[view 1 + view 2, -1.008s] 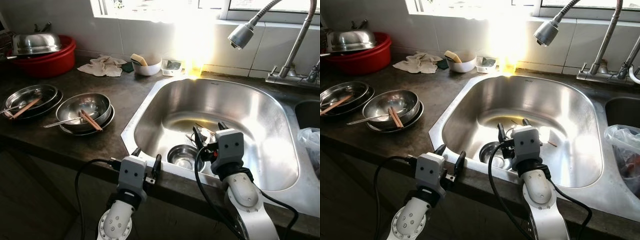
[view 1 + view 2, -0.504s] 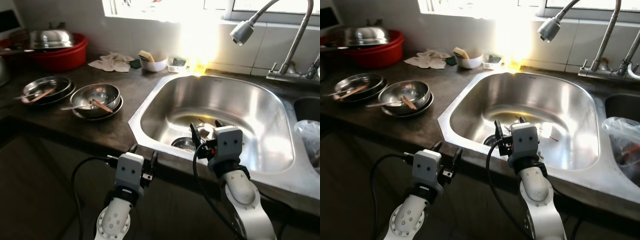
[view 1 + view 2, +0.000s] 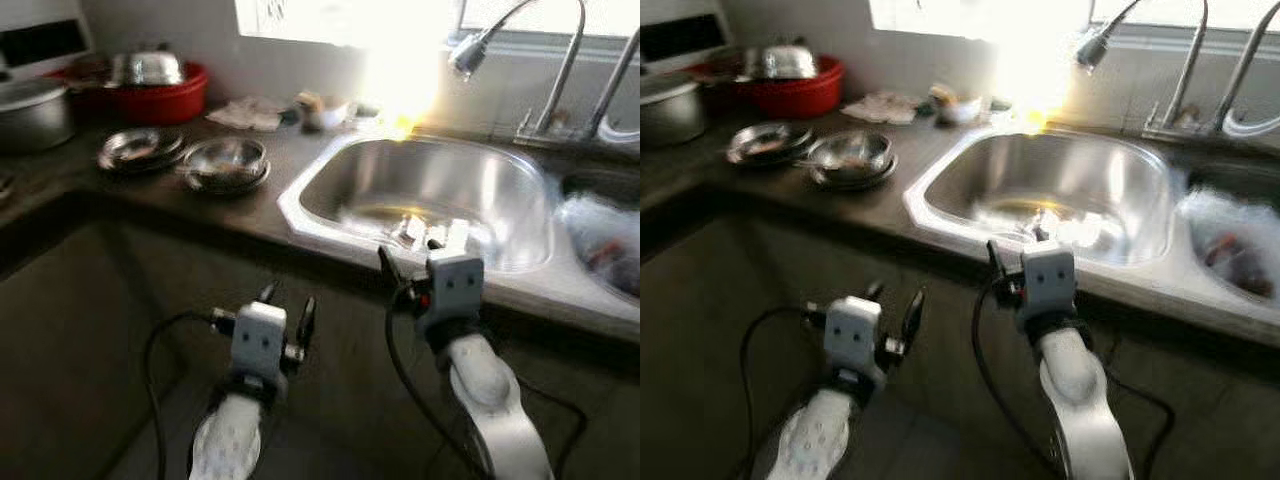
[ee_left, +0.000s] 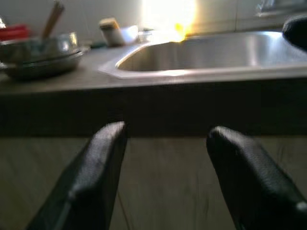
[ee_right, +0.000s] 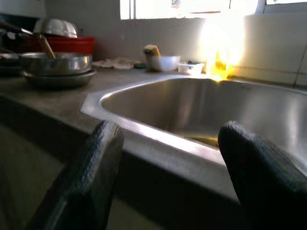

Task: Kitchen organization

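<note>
Two grippers are held out in front of the dark counter (image 3: 230, 205), both with fingers spread apart and nothing between them. The left gripper (image 3: 285, 305) sits a little above the height of the counter top and facing the cabinet front; in the left wrist view its two black fingers (image 4: 91, 177) frame the dark edge of the counter, with the steel sink (image 4: 216, 48) beyond and above the fingertips. The right gripper (image 3: 412, 268) is raised higher, just before the near rim of the sink (image 3: 430, 195); in the right wrist view its fingers (image 5: 96, 172) bracket that rim, and the basin lies directly ahead of the tips. Beyond the left gripper's fingers and off to its left, two stacks of steel bowls (image 3: 226, 162) rest on the counter, one holding a wooden utensil (image 5: 46, 47). Farther back stand a red basin (image 3: 160, 95) with a steel lid, a white bowl (image 5: 163, 62) and a crumpled cloth (image 3: 885, 105). A curved faucet (image 3: 520, 40) overhangs the sink. The head views are blurred.
</note>
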`<state>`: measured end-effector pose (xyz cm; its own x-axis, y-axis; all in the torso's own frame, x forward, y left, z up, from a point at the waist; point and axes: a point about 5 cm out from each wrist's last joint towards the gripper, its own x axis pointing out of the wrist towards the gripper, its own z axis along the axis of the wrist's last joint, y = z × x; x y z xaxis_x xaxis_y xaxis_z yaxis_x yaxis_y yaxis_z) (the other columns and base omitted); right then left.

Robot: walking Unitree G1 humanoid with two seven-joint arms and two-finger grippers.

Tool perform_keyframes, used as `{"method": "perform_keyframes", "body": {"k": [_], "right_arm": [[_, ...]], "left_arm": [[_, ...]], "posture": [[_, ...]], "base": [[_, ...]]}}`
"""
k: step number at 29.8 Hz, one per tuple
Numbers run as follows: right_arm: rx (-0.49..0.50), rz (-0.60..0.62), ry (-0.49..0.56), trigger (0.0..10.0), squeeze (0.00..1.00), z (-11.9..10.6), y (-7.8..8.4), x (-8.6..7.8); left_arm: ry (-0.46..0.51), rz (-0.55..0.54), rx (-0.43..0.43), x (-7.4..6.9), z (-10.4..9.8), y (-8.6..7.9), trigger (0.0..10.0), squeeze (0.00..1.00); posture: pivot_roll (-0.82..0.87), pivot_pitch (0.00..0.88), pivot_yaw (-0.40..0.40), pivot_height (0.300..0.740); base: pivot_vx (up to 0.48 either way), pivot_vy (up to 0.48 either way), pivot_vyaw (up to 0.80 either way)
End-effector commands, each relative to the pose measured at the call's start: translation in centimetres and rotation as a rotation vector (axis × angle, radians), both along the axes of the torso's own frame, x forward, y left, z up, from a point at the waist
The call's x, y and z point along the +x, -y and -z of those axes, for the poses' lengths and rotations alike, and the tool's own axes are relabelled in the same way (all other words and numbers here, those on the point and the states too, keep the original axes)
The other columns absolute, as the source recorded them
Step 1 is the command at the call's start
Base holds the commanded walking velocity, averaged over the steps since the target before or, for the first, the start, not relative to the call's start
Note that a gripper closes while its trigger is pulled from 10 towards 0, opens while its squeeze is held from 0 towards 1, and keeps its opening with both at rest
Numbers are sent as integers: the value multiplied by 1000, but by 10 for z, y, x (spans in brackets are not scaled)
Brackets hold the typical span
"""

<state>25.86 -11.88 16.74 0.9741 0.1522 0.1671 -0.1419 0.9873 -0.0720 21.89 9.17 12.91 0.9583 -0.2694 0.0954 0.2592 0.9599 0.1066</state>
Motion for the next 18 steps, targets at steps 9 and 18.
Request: {"method": "perform_keyframes", "body": {"k": [9, 18], "right_arm": [[1, -2, -9, 10000, 0, 2, 1, -1], [-39, 4, -28, 10000, 0, 8, 1, -2]], "left_arm": [[9, 8, 15, 1, -3, 1, 10000, 0], [-28, -20, 9, 1, 2, -2, 10000, 0]], "posture": [[32, 53, -5, 740], [33, 49, -4, 740]], "base": [[-348, 0, 0], [-108, 0, 0]]}}
